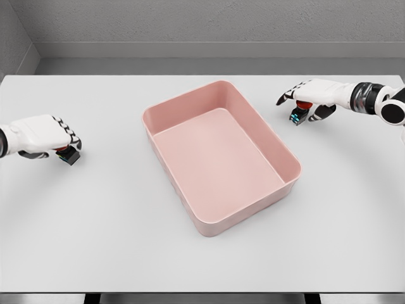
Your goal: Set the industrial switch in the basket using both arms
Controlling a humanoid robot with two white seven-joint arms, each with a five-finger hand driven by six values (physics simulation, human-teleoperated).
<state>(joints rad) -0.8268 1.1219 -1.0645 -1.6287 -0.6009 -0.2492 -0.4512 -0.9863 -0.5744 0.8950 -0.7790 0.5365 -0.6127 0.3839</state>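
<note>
A pink rectangular basket point(288, 183) sits in the middle of the white table, turned at an angle, with nothing inside. At the far left my left hand point(58, 140) is curled over a small dark switch with a red top point(68, 155), which touches the table. At the upper right my right hand point(302, 100) covers a second small switch with a red button and teal base point(299, 114); its fingers reach over the top and the thumb sits beside it. Both switches are partly hidden by the hands.
The white table point(95, 228) stretches wide around the basket, its front edge near the bottom of the view. A grey wall stands behind it.
</note>
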